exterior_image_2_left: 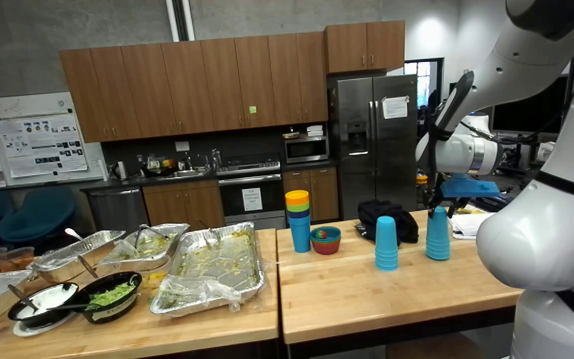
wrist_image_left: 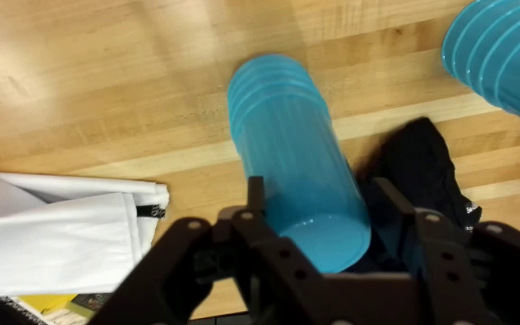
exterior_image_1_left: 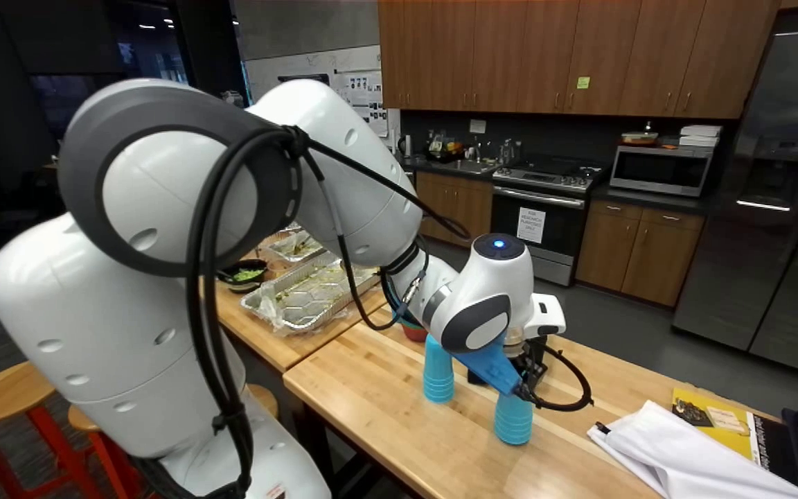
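The cup stack is light blue, glossy and made of nested, inverted cups. Rims form stepped rings at the bottom; the body tapers to a flat, round top. It stands upright on the wooden worktop, between the white cloth and a similar stack. The tool straddles its upper end, jaws closed, gripping it.

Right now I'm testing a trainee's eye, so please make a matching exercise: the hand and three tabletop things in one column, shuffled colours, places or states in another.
1. Hand
2. Folded cloth
3. Crumpled cloth
4. Nested bowls

A. Black
B. Beside the orange-topped cup stack
C. Closed on the top of a blue cup stack
D. White

Pairs: 1-C, 2-D, 3-A, 4-B
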{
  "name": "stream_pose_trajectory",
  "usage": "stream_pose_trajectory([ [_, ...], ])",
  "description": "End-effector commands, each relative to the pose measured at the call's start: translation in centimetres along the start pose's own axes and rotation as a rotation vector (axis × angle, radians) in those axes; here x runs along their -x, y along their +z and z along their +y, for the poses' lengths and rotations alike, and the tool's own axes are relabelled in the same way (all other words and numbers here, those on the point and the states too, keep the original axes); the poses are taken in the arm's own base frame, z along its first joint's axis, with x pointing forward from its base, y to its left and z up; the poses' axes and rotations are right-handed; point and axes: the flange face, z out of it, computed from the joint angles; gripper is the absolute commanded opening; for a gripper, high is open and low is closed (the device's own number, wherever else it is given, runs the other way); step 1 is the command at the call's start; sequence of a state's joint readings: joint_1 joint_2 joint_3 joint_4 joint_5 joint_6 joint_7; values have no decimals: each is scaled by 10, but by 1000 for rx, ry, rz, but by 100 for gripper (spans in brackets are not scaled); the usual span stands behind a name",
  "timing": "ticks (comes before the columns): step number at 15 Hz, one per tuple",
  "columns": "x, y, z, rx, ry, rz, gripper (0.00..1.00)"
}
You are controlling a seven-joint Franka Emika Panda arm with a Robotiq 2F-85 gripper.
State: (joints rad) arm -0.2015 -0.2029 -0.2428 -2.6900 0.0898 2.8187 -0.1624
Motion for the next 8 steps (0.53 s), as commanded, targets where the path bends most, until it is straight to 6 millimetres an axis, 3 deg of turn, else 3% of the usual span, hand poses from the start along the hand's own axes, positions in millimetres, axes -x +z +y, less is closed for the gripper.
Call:
stream_pose_trajectory([
  [1,10,-8,1,19,-8,-3,34],
  [2,17,-13,-10,-98,-53,-91,34],
  [3,10,-12,1,-1,-13,-25,34],
  [4,14,-15,-5,-86,-31,-98,34],
  [5,10,-13,1,-14,20,-31,34],
  [8,6,-20,6,-38,56,-45,34],
])
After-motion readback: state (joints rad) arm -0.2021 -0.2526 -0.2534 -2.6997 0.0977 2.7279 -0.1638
